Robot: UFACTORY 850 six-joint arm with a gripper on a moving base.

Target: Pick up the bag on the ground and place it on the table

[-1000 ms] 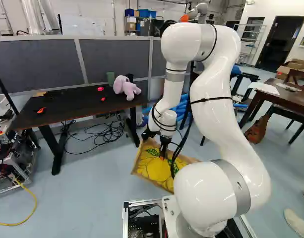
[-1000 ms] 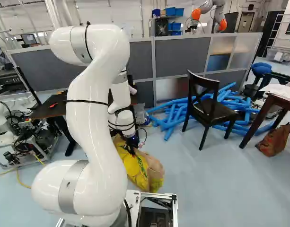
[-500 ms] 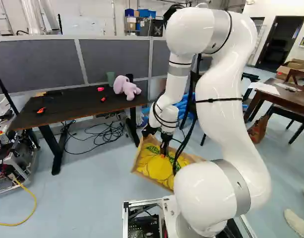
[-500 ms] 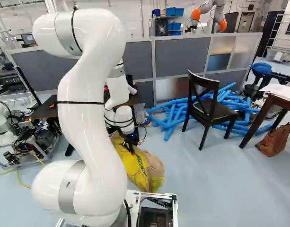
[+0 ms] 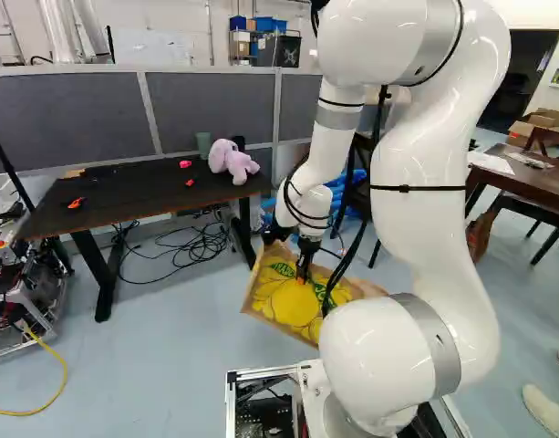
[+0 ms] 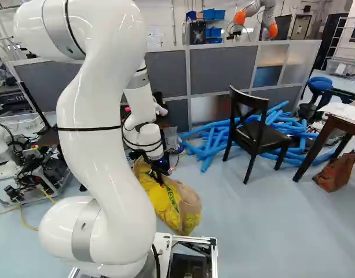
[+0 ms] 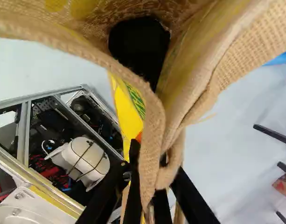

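The bag [image 5: 284, 297] sits low, on our side of the black table [image 5: 124, 196] and just off its right end; we cannot tell whether its base touches the floor [image 5: 170, 356]. Our gripper [image 7: 153, 161] has the gathered burlap rim pinched between its two fingers. We do best to lift straight up and slowly, keeping the pinch firm, since a heavy load could peel the rim loose. We should clear the tabletop's height before swinging left over it, or the sagging bottom may snag the edge.

At the table's right end sits a pink plush toy [image 5: 233, 162], with a green cup [image 5: 203, 144] beside it, so we would aim further left. Loose cables [image 5: 192, 246] lie beneath the table, a grey partition [image 5: 211, 109] stands behind it, and blue tubes [image 6: 209, 142] sprawl to its right.
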